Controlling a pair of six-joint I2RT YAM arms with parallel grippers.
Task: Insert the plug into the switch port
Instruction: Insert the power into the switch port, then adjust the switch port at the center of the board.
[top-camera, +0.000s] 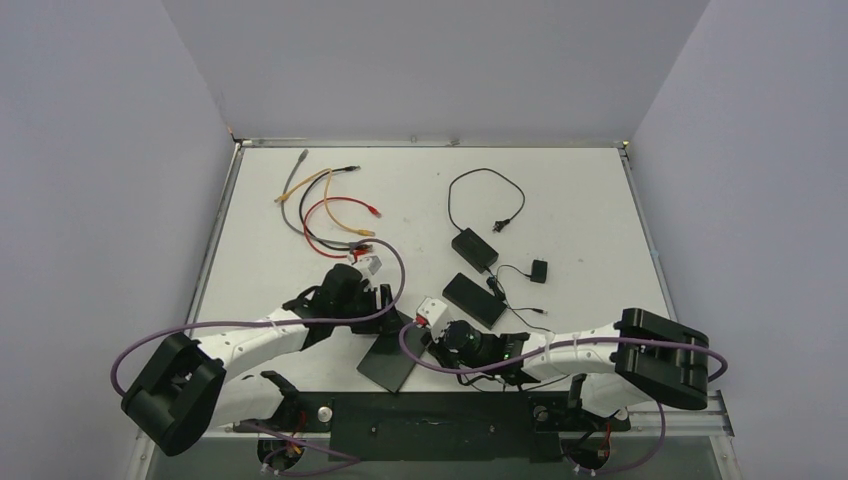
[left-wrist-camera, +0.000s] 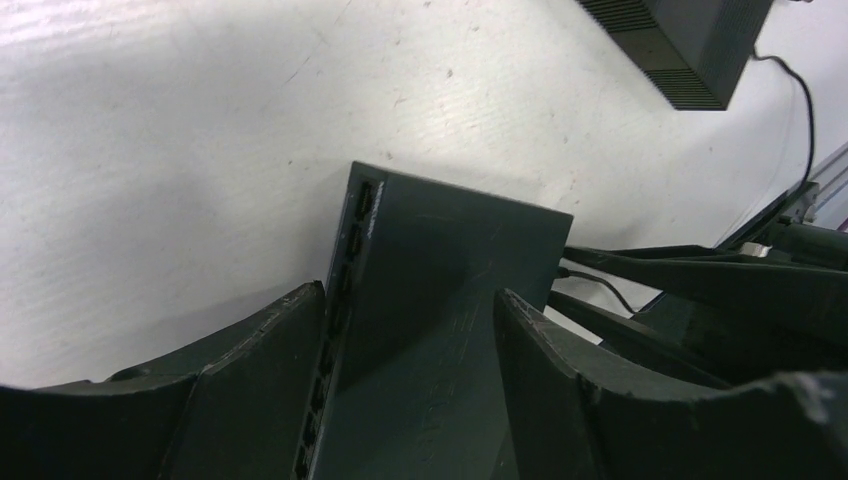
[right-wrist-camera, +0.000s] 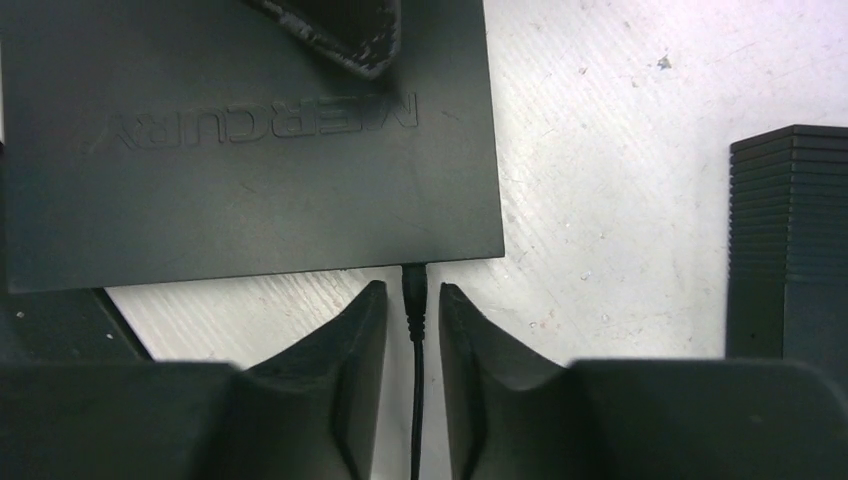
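The black switch (top-camera: 388, 360) lies near the table's front, between the two arms; it shows in the left wrist view (left-wrist-camera: 440, 280) and in the right wrist view (right-wrist-camera: 250, 150), lettered MERCURY. My left gripper (left-wrist-camera: 410, 300) straddles it, one finger by the row of ports and one on its top, the jaws open. The black plug (right-wrist-camera: 414, 300) sits against the switch's near edge, seated in the port there, and its thin cable (right-wrist-camera: 416, 420) runs back between my fingers. My right gripper (right-wrist-camera: 413, 287) is around the plug with a small gap on each side.
Two black power bricks (top-camera: 474, 248) (top-camera: 474, 298) and a small adapter (top-camera: 539, 271) lie right of centre with their cords. A bundle of coloured network cables (top-camera: 330, 205) lies at the back left. A ribbed black brick (right-wrist-camera: 790, 240) stands right of my right gripper.
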